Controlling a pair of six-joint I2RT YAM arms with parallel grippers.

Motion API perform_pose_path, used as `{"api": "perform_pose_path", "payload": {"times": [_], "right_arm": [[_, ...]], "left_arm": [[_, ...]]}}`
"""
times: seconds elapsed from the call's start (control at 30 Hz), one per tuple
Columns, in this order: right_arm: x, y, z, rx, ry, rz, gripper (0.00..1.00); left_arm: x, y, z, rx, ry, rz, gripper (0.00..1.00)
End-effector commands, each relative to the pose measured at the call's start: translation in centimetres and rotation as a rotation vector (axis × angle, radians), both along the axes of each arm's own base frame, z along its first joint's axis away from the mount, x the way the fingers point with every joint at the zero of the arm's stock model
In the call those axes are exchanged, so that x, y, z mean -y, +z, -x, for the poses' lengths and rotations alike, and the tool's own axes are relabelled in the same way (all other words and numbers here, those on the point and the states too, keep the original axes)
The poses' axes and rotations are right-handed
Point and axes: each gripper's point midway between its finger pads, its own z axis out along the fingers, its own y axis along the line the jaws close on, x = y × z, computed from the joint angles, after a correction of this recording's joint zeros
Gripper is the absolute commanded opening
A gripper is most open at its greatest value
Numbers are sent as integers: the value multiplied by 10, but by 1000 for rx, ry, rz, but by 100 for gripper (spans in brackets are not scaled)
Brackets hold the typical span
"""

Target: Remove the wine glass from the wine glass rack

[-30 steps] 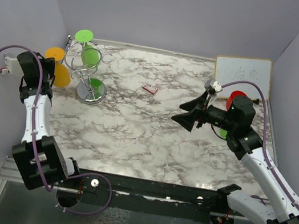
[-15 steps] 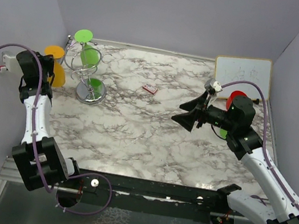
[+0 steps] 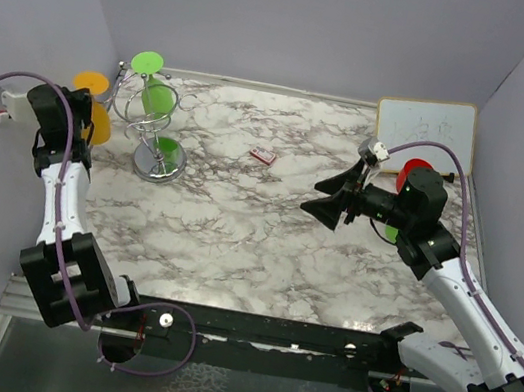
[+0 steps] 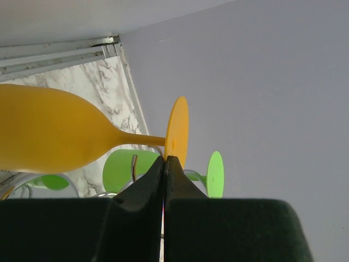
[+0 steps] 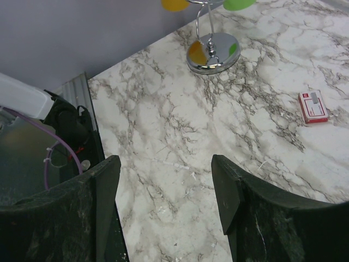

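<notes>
Orange wine glass (image 4: 49,131) is pinched at the edge of its foot by the left end effector (image 4: 164,161), held upside down beside the wine glass rack (image 3: 146,125), judged clear of its loops | right end effector (image 5: 165,174) is parked, spread wide, over the counter (image 3: 265,237).

Your left wrist view crops the orange wine glass (image 4: 54,136) at its left edge. The right wrist view cuts the wine glass rack (image 5: 212,54) off above its base. Writing on the whiteboard (image 3: 426,130) is unreadable.
</notes>
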Motion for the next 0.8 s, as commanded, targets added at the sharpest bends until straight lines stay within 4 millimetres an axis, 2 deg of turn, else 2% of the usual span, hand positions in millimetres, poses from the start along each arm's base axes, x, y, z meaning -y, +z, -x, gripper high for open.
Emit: {"api": "perform_pose_path", "payload": {"times": [0.0, 0.27, 0.4, 0.57, 0.77], "right_arm": [[-1, 7, -5, 30, -17, -3, 68], [-2, 7, -5, 24, -14, -3, 68], [-2, 6, -5, 24, -16, -3, 68], [-1, 5, -7, 15, -26, -1, 68], [-1, 3, -7, 3, -29, 4, 67]], "left_arm": [[-13, 42, 10, 75, 74, -74, 0], [-9, 48, 32, 29, 112, -60, 0], [-11, 60, 49, -12, 148, -101, 0], [0, 92, 64, -1, 121, -166, 0], [41, 149, 71, 83, -17, -289, 0]]}}
